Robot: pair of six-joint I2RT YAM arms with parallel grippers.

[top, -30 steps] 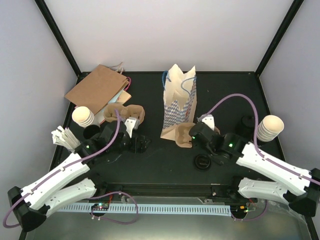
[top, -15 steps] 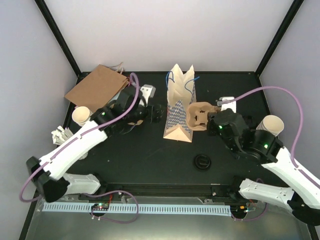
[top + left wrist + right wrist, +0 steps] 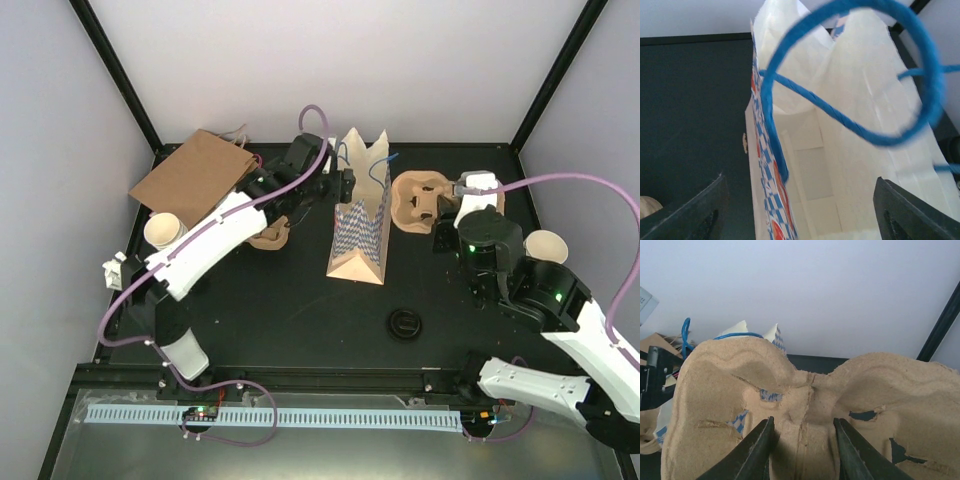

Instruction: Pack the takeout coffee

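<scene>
Nearest the arm bases, one loose cup lid [image 3: 405, 323] sat on the table, well behind the right claw [image 3: 440, 208], untouched. That claw pinched a cardboard cup tray [image 3: 412, 198], held beside the checked bag [image 3: 358, 235]. Farther off, the left claw [image 3: 342, 185] gaped wide over the bag's mouth, gripping nothing. This looked like the bag-opening step. Next, the left claw would need to steady a wall so the tray could go in.

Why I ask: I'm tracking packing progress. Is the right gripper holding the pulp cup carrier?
Yes, the right gripper is clamped on the middle ridge of the pulp cup carrier in its wrist view.
</scene>
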